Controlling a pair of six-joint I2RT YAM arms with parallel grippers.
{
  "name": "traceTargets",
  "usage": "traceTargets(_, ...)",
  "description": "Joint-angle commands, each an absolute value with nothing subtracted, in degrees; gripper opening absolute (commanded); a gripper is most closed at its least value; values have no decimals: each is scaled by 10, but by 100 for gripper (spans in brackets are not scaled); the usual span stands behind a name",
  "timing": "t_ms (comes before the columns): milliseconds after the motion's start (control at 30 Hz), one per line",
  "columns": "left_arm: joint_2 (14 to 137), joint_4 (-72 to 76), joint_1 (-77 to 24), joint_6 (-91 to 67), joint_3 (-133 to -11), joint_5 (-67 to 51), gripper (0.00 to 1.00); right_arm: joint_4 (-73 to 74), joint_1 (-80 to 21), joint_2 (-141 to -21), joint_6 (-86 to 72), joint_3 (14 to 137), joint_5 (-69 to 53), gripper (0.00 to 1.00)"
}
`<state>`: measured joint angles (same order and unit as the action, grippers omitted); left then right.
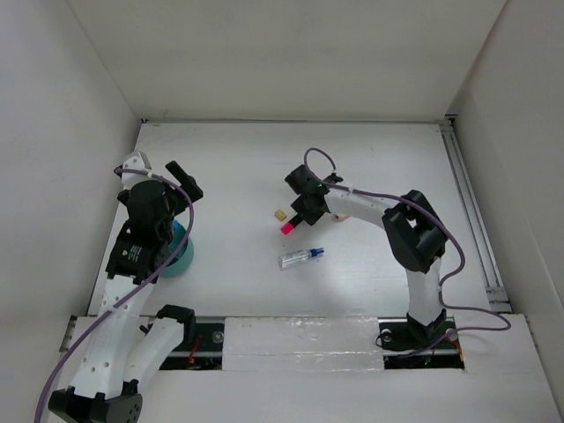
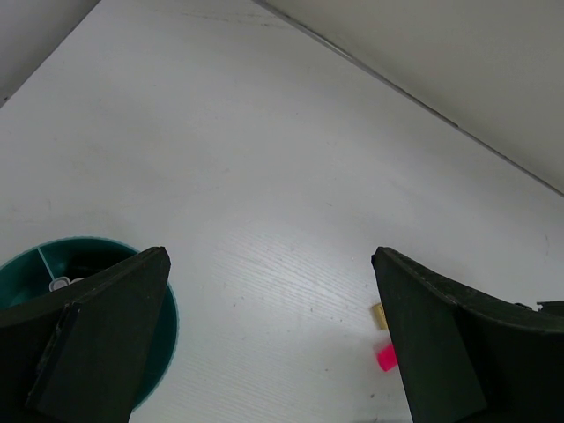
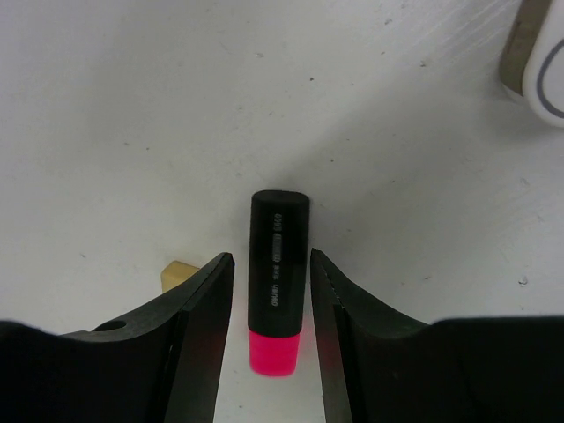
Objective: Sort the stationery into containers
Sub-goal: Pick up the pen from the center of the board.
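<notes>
As R gripper (image 3: 271, 264) sits narrowly open, we see pink-end marker (image 3: 279, 264) betw. its jaws; L gripper (image 2: 269, 256) wide open near cup (image 2: 97, 242).

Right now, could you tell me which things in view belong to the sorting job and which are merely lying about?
Belongs to the job: pink-ended marker, between the fingers of the open right gripper; eraser; blue-capped pen; teal cup, by the open left gripper.
Just lying about: purple cable; metal rail on the right.
</notes>
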<state>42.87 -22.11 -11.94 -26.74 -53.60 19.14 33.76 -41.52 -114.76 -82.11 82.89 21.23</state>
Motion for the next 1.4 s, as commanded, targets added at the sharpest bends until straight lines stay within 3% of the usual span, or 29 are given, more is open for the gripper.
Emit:
traceTargets(0, 419, -207, -122, -258, -533, 199, 100, 370, -409, -1144, -831, 852, 201, 46)
traceTargets(600, 409, -207, -122, -258, -533, 204, 100, 399, -380, -1210, -796, 889, 154, 44)
traceTargets(833, 409, -207, -122, -258, -533, 209, 100, 404, -369, -1205, -772, 874, 149, 34)
traceTargets(1033, 397, -207, -122, -258, -533, 209, 100, 454, -369, -1218, -739, 894, 177, 32)
traceTargets(1367, 386, -207, -122, -258, -533, 209, 100, 491, -363, -1257, -703, 907, 161, 35)
